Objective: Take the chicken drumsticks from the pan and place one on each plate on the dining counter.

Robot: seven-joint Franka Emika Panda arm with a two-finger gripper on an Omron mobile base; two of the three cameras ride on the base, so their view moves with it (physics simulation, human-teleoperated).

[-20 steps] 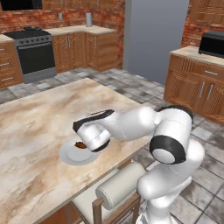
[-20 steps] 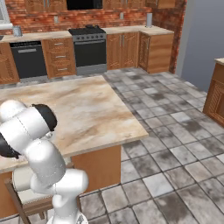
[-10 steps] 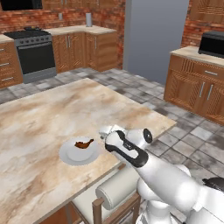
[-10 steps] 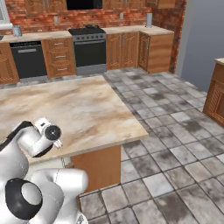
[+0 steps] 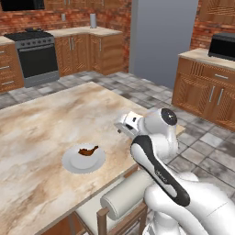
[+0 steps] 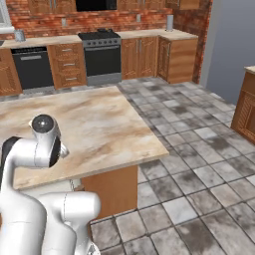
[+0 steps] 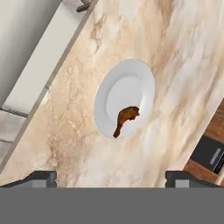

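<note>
Surface: marbled dining counter, stool at near edge.
Gripper: jaws wide apart, nothing held; tips cut off by frame.
Plate: ahead of jaws, white.
Drumstick: on plate's nearer part, apart from jaws.

The white arm rises from the lower right of the left base view, bends at a dark-jointed elbow, and reaches left with its wrist held up. The gripper points down, fingers spread wide apart with nothing between them. In the right base view the arm stands folded at lower left.
</note>
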